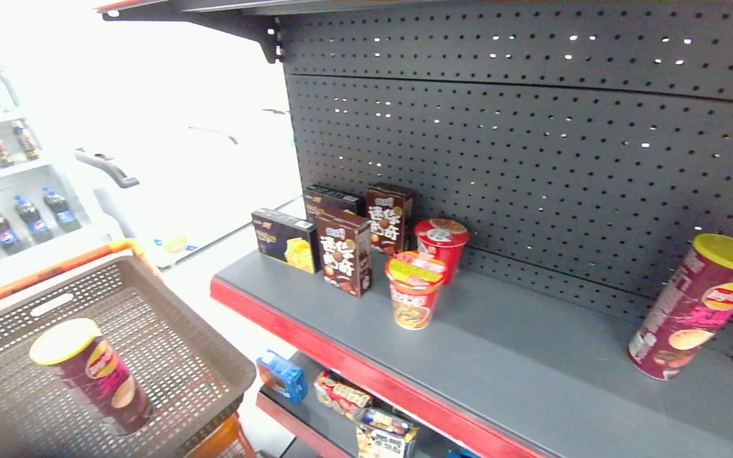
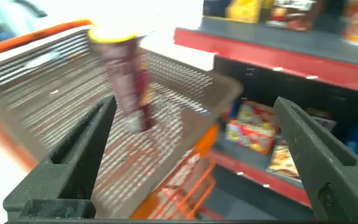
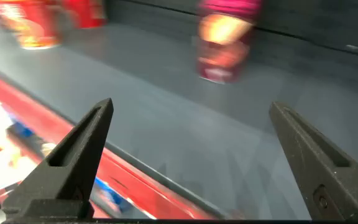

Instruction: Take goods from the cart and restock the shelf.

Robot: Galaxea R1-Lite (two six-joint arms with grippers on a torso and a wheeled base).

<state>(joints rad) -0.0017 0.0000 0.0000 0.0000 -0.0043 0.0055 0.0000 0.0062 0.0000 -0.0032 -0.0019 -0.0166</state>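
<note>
head view: basket can [image 1: 90, 375] upright on the mesh of the basket [image 1: 182, 331], probably stood so for an easy side grasp. shelf can [image 1: 697, 305] at far right of the shelf [image 1: 532, 362], close to the back panel [image 1: 532, 159], likely stocked already. left wrist view: left gripper [image 2: 197, 155] spread wide, holding nothing, aimed at the basket can, apart from it. right wrist view: right gripper [image 3: 191, 162] spread too, empty, above bare shelf short of the shelf can. leftward: boxes [image 1: 344, 251] and cups [image 1: 414, 292] bunched, well apart from the shelf can. likely hindrance: basket walls around the basket can.
</note>
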